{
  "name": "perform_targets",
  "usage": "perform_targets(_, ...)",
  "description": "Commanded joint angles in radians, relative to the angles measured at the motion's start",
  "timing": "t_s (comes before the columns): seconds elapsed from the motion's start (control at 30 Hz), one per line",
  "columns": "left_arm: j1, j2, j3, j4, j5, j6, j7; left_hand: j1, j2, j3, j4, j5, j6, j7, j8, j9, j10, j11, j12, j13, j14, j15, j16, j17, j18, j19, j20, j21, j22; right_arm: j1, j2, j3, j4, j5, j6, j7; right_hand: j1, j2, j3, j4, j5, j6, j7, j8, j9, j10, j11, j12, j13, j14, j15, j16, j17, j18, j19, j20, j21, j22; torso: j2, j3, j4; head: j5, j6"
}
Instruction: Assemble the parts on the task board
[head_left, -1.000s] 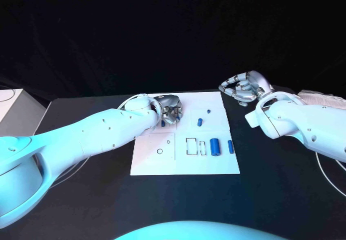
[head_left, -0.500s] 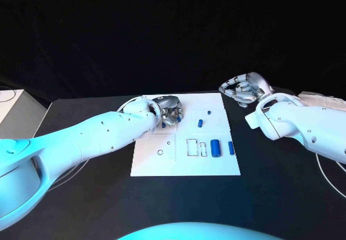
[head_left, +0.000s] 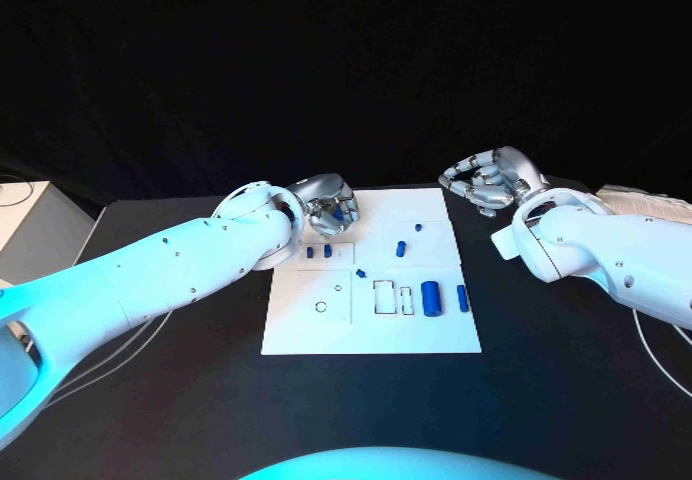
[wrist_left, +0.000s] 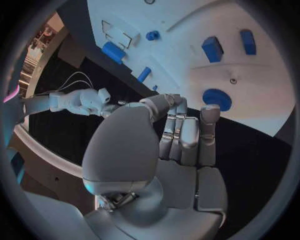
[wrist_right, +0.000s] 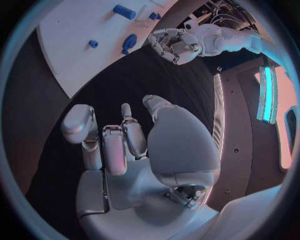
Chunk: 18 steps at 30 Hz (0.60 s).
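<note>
- Since a second ago the left hand (head_left: 323, 203) has lifted off the board (head_left: 433, 335) and drawn back toward 11 o'clock; it now hangs over the board's far left corner.
- Where it was, two small blue parts (head_left: 327, 252) now lie uncovered in the upper-left quarter, with a tiny blue piece (head_left: 359, 271) just beside them at 4 o'clock.
- My reading: the hand has finished something there and is pulling clear, though whether those parts are seated or only lying loose is too small to judge.
- Left hand's fingers are curled in together; blue shows between them in the head view, but the left wrist view shows nothing plainly held, so I cannot tell whether it carries a part.
- Right hand (head_left: 490, 178) is unchanged: off the board at 1 o'clock, fingers curled in on nothing.
- Other parts lie as before: a large cylinder (head_left: 430, 297) and slimmer one (head_left: 462, 295) at the board's 3 o'clock, two small ones (head_left: 400, 243) further up.
- Outlined slots near the middle are empty.
</note>
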Motion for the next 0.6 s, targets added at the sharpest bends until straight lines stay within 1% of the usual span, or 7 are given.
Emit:
perform_targets(0.03, 0.0, -0.021, 0.013, 0.024, 0.063, 0.043, -0.006, -0.011, -0.007, -0.011, 0.002, 0.003, 0.004, 0.007, -0.005, 0.002, 0.005, 0.006, -0.01, -0.001, 0.0, 0.004, 0.005, 0.001, -0.016, -0.005, 0.005, 0.002, 0.001, 0.0, -0.001, 0.0, 0.0, 0.001, 0.004, 0.011, 0.004, 0.004, 0.005, 0.001, 0.004, -0.008, -0.002, 0.005, 0.001, -0.001, 0.001, 0.003, 0.086, 0.049, 0.008, -0.001, 0.134, 0.004, -0.001, 0.0, 0.0, 0.002, -0.001, 0.0003, 0.0025, 0.002, 0.003)
perform_targets(0.13, 0.0, -0.042, 0.022, 0.034, 0.072, 0.058, -0.015, -0.014, -0.007, -0.014, 0.003, 0.002, 0.006, 0.006, -0.007, 0.004, 0.007, 0.005, -0.013, 0.0, 0.001, 0.004, 0.005, 0.002, -0.016, -0.004, 0.006, 0.001, 0.001, 0.0, -0.002, 0.0, -0.001, 0.001, 0.003, 0.011, 0.004, 0.004, 0.005, 0.001, 0.004, -0.008, -0.002, 0.005, 0.001, -0.001, 0.001, 0.003, 0.086, 0.049, 0.008, -0.001, 0.134, 0.004, -0.001, 0.0, 0.0, 0.002, -0.001, 0.0001, 0.0028, 0.003, 0.005)
perform_targets(0.23, 0.0, -0.052, 0.026, 0.037, 0.076, 0.071, -0.02, -0.017, -0.007, -0.017, 0.004, 0.002, 0.006, 0.006, -0.009, 0.004, 0.008, 0.005, -0.016, -0.001, -0.002, 0.004, 0.005, -0.003, -0.015, -0.009, 0.006, -0.003, -0.004, 0.0, -0.002, 0.0, -0.001, 0.001, 0.004, 0.01, 0.004, 0.004, 0.005, 0.001, 0.004, -0.008, -0.002, 0.005, 0.001, -0.001, 0.001, 0.003, 0.086, 0.049, 0.008, -0.001, 0.134, 0.004, -0.001, 0.0, 0.0, 0.002, 0.0, -0.0004, 0.003, 0.003, 0.006)
perform_targets(0.33, 0.0, -0.056, 0.028, 0.04, 0.078, 0.083, -0.02, -0.02, -0.008, -0.021, 0.004, 0.002, 0.003, 0.006, -0.015, 0.005, 0.006, 0.006, -0.024, -0.002, -0.009, 0.005, 0.001, -0.015, -0.012, -0.018, 0.007, -0.011, -0.015, 0.0, -0.001, 0.0, -0.001, 0.001, 0.004, 0.01, 0.004, 0.004, 0.005, 0.001, 0.004, -0.008, -0.002, 0.005, 0.001, -0.001, 0.001, 0.003, 0.086, 0.049, 0.008, -0.001, 0.134, 0.004, -0.001, 0.0, 0.0, 0.002, 0.001, -0.0019, 0.0008, 0.004, 0.006)
perform_targets(0.4, 0.0, -0.058, 0.029, 0.046, 0.079, 0.088, -0.016, -0.021, -0.008, -0.023, 0.004, 0.002, 0.0, 0.007, -0.02, 0.005, 0.004, 0.007, -0.031, -0.002, -0.016, 0.006, -0.001, -0.024, -0.011, -0.025, 0.007, -0.017, -0.022, 0.0, -0.001, 0.0, -0.001, 0.001, 0.005, 0.01, 0.004, 0.004, 0.005, 0.001, 0.004, -0.008, -0.002, 0.005, 0.001, -0.001, 0.001, 0.003, 0.086, 0.049, 0.008, -0.001, 0.134, 0.004, -0.001, 0.0, 0.0, 0.002, 0.002, -0.0022, -0.0005, 0.006, 0.007)
perform_targets(0.47, 0.0, -0.061, 0.029, 0.053, 0.08, 0.092, -0.009, -0.021, -0.008, -0.025, 0.003, 0.003, -0.004, 0.007, -0.025, 0.006, 0.001, 0.008, -0.038, -0.003, -0.021, 0.007, -0.003, -0.031, -0.009, -0.032, 0.008, -0.023, -0.029, 0.0, -0.001, 0.0, -0.002, 0.001, 0.005, 0.009, 0.002, 0.005, 0.006, 0.001, 0.004, -0.008, -0.002, 0.006, 0.002, 0.0, 0.001, 0.003, 0.085, 0.05, 0.008, -0.001, 0.134, 0.004, 0.001, 0.0, -0.001, 0.001, 0.001, -0.0015, -0.0007, 0.006, 0.006)
perform_targets(0.6, -0.001, -0.069, 0.028, 0.072, 0.08, 0.096, 0.006, -0.025, -0.01, -0.029, 0.003, 0.003, -0.011, 0.008, -0.037, 0.008, -0.011, 0.012, -0.059, -0.008, -0.048, 0.011, -0.014, -0.071, -0.003, -0.061, 0.011, -0.046, -0.059, 0.0, -0.002, 0.0, -0.001, 0.001, 0.006, 0.008, 0.003, 0.005, 0.006, 0.001, 0.004, -0.008, -0.002, 0.007, 0.002, 0.0, 0.001, 0.003, 0.085, 0.05, 0.008, -0.001, 0.134, 0.004, 0.001, 0.0, -0.001, 0.001, 0.001, 0.0002, -0.0003, 0.007, 0.005)
